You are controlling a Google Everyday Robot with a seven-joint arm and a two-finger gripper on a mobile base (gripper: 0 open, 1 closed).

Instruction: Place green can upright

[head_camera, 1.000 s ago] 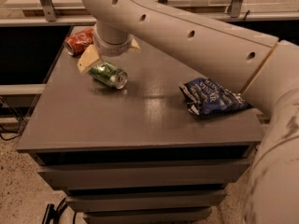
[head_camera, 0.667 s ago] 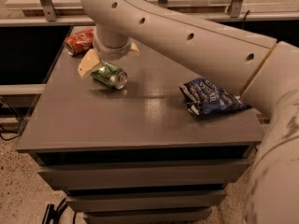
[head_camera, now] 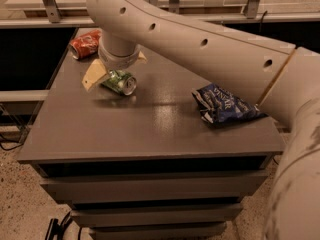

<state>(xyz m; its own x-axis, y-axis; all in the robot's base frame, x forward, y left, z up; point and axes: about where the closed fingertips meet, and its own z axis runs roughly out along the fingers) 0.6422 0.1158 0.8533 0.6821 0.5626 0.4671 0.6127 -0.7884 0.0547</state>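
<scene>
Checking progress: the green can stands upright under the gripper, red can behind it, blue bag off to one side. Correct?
Not upright: in the camera view the green can lies on its side under the gripper. Red can and blue bag are as stated.

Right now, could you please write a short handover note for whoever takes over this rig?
The gripper is low at the green can; it is open.
The green can is on its side, silver end toward the camera.
Behind it on the table lies the red can; the blue bag is off to one side.
Done: gripper at can.
Left: stand it upright, let go.
</scene>
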